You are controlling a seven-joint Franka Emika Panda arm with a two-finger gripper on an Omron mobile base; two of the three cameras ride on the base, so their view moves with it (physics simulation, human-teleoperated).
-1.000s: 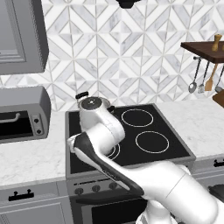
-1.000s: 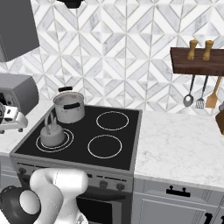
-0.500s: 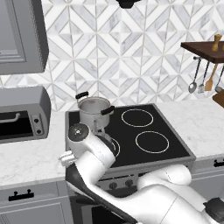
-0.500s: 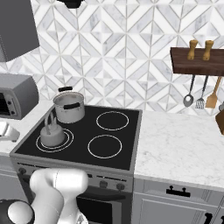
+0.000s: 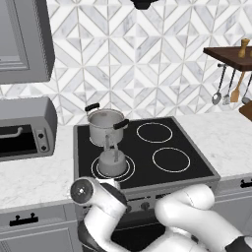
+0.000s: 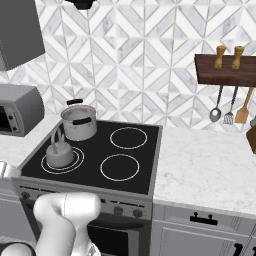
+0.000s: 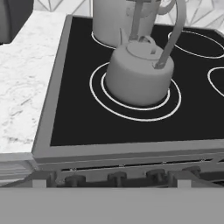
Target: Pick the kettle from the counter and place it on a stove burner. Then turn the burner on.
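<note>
One job down: kettle (image 7: 139,72) sits on the double-ring stove burner (image 7: 135,98), front left of the stove (image 6: 135,175). Knobs (image 7: 116,178) run in a row just ahead of my tool, kettle beyond. Can't tell how wide my tool is

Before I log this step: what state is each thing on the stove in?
Small squat grey metal kettle: upright, set on the burner.
Double-ring burner on black glass: under the kettle, rings white, no red glow.
Steel pot with black side handles: upright, lidless, behind the kettle.
Dark front knobs: setting unreadable.
</note>
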